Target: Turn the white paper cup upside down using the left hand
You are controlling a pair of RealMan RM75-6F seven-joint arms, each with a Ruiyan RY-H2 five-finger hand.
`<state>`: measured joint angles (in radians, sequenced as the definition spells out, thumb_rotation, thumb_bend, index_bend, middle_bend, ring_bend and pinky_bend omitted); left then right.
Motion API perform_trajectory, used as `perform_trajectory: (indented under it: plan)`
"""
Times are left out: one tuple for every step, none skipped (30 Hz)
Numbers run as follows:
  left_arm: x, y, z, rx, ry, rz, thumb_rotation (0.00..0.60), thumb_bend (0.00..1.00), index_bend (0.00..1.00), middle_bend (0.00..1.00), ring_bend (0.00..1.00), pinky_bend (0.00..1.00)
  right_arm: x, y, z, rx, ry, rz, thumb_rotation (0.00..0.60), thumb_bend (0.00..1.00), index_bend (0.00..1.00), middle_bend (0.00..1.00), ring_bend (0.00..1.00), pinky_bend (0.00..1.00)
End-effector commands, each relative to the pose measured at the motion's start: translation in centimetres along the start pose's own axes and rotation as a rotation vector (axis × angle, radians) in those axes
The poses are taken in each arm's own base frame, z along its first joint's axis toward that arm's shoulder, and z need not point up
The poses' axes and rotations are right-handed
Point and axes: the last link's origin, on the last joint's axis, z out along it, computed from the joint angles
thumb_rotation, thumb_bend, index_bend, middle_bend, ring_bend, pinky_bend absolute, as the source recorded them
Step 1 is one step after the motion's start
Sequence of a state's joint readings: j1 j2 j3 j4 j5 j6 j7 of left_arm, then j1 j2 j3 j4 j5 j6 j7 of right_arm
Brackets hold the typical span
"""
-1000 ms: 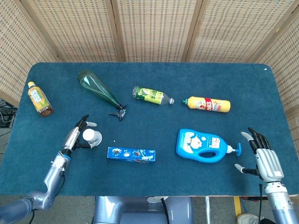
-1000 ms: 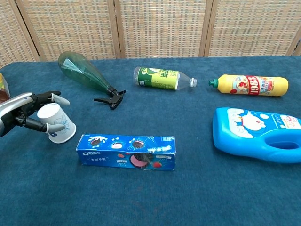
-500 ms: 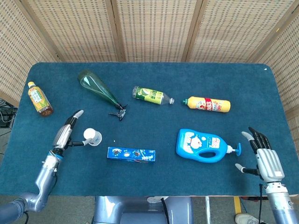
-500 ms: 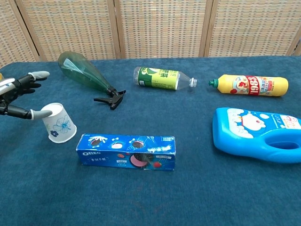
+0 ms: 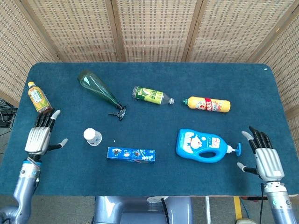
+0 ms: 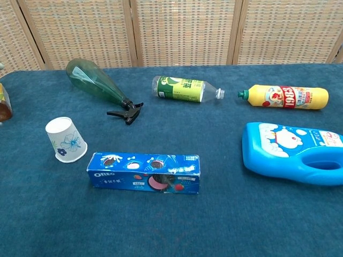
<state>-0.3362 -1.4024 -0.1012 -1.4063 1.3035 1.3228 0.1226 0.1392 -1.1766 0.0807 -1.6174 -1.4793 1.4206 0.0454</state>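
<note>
The white paper cup, printed with a blue flower, stands alone on the blue table with its smaller flat white end up and its wider end on the cloth. My left hand is raised above the table near its left edge, fingers spread, holding nothing and well left of the cup. It does not show in the chest view. Near the front right corner my right hand is open and empty.
A blue Oreo box lies just right of the cup. A green spray bottle lies behind it and a tea bottle beyond my left hand. A green-labelled bottle, a yellow bottle and a blue detergent jug lie to the right.
My left hand has let go of the cup and drawn back to the left, out of the chest view. The cup stays standing where it was. The right hand has not moved.
</note>
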Motion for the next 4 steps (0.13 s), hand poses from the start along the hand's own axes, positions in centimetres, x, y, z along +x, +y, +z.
perform_trajectory:
  plan:
    - [1.4,-2.2,-4.0,0.113,-0.017,0.118,0.515,0.24,0.00,0.00,0.00,0.00,-0.1,-0.1,-0.1,-0.002,-0.002,-0.011,0.600,0.09,0.00,0.00,0.00,0.00]
    - [1.5,-2.3,-4.7,0.131,-0.029,0.121,0.515,0.24,0.00,0.00,0.00,0.00,-0.1,-0.1,-0.1,-0.002,-0.002,-0.014,0.600,0.09,0.00,0.00,0.00,0.00]
    - [1.7,-2.4,-5.2,0.141,-0.040,0.127,0.515,0.24,0.00,0.00,0.00,0.00,-0.1,-0.2,-0.1,-0.002,-0.004,-0.017,0.600,0.09,0.00,0.00,0.00,0.00]
    - [1.9,-2.6,-5.7,0.147,-0.049,0.144,0.515,0.24,0.00,0.00,0.00,0.00,-0.2,-0.2,-0.1,-0.001,-0.006,-0.021,0.600,0.09,0.00,0.00,0.00,0.00]
